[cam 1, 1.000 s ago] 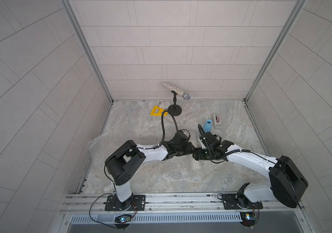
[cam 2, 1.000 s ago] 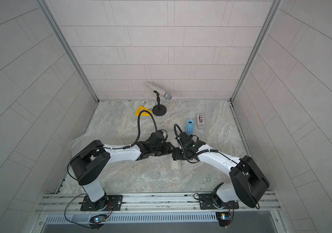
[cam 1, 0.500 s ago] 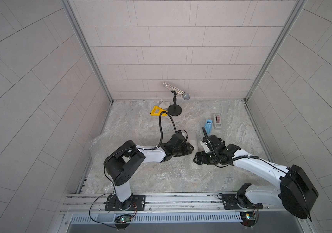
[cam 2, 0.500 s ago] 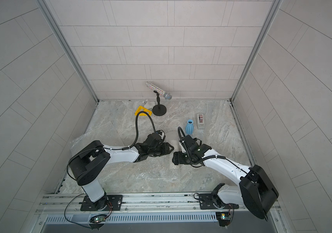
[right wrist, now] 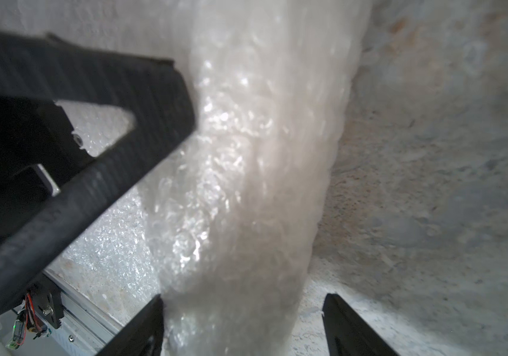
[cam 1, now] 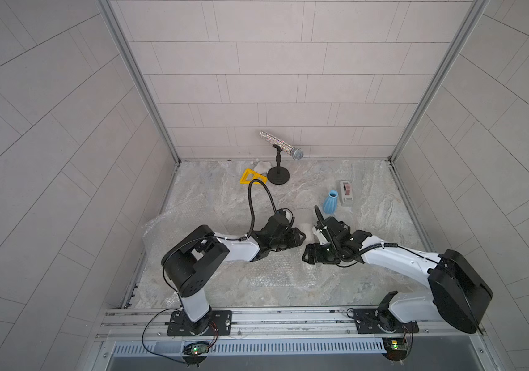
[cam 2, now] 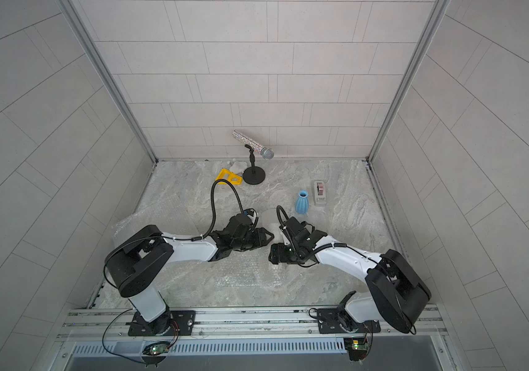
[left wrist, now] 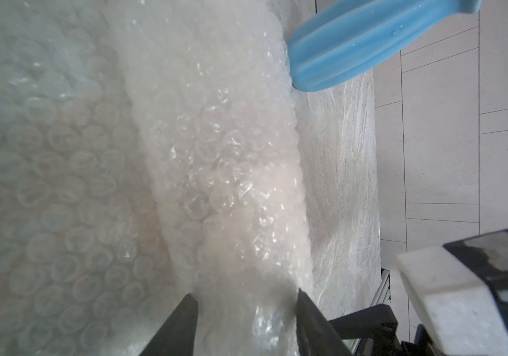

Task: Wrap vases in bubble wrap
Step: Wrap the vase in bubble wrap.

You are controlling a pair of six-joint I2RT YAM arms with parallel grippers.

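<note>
The white vase lies rolled inside bubble wrap [left wrist: 228, 172], a pale crinkly tube that shows between the two arms in both top views [cam 1: 307, 228] [cam 2: 267, 226]. My left gripper [left wrist: 246, 323] [cam 1: 300, 237] is shut on one end of this roll, both fingers pressed against its sides. My right gripper [right wrist: 243, 326] [cam 1: 306, 255] is open around the roll [right wrist: 246, 185]; one finger touches it and the other stands clear. The light-blue vase [cam 1: 330, 202] [left wrist: 354, 46] stands bare just beyond the roll. More bubble wrap [cam 1: 167, 231] lies spread on the floor.
A grey tape dispenser [cam 1: 346, 192] sits right of the blue vase. At the back stand a glittery microphone on a black stand [cam 1: 281, 146] and a yellow triangle [cam 1: 250, 176]. Tiled walls close in three sides; a metal rail [cam 1: 256, 321] runs along the front.
The two grippers were nose to nose a second ago. The right one has since drawn back a little toward the front, and its jaws have widened. The left arm has barely moved.
</note>
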